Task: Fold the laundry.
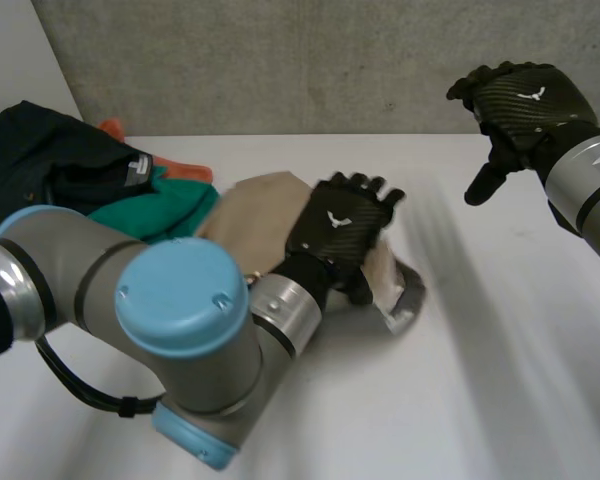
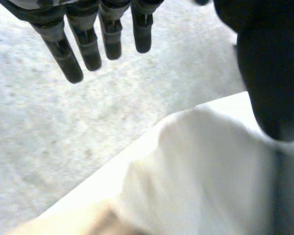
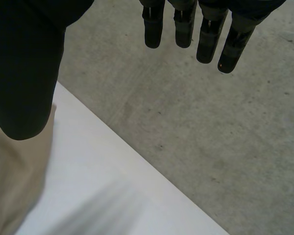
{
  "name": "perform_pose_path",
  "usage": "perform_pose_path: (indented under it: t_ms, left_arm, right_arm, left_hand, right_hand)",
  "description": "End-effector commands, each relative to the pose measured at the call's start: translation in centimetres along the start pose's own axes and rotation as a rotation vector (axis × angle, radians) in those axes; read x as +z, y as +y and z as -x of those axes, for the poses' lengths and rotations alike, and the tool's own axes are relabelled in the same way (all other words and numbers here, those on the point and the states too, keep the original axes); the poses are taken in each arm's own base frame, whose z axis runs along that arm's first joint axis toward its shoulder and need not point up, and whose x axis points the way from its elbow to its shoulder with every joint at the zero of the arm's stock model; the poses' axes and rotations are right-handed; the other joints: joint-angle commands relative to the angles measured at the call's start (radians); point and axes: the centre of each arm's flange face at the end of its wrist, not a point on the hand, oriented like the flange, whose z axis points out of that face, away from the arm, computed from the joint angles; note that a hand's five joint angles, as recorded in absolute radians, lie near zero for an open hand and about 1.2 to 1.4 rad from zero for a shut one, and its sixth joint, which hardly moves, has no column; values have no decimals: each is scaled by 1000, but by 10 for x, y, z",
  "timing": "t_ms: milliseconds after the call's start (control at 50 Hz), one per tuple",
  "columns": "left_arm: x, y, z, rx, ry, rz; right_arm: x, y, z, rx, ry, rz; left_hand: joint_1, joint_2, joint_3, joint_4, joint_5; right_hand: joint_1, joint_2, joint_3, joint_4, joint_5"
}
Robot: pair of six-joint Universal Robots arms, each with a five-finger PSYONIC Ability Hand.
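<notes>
Lying over the beige cloth (image 1: 255, 200), the left hand (image 1: 340, 235) is near the middle of the white table (image 1: 480, 380), a little towards its far edge. The left wrist view shows this hand (image 2: 68, 54) spread wide: its fingers are straight and apart from the thumb, and nothing is pinched between them. The beige cloth (image 2: 196, 166) is under the palm there, pale and smooth. Whether the thumb tip touches the cloth I cannot tell. On the side of the cloth towards the table's right edge, a grey edge (image 1: 408, 300) of it sticks out just beside the hand. The left arm (image 1: 180, 310) comes in from the near left corner of the table.

The right hand (image 1: 525, 100) is lifted above the far right corner of the table, well apart from the cloth. In its own wrist view the right hand (image 3: 24, 73) is also wide, with straight fingers, the thumb apart, and nothing in it. A part of the beige cloth (image 3: 14, 171) is visible below the thumb, and the grey wall (image 3: 210, 137) is behind the table's far edge.

At the far left corner of the table is a pile of more laundry: a dark garment (image 1: 40, 155), a green garment (image 1: 150, 212) beside it and touching the beige cloth, and an orange piece (image 1: 185, 170) between them.
</notes>
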Motion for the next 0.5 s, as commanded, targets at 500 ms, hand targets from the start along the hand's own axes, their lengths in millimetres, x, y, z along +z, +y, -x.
perform_pose_path:
  t_ms: [500]
  left_arm:
    - [-19,84,229,205,-305,243]
  right_arm:
    - [-63,49,139,38,-453,264]
  left_hand:
    - [103,80,78,83,92]
  right_hand:
    - [-18,-46,-35,-56,-62]
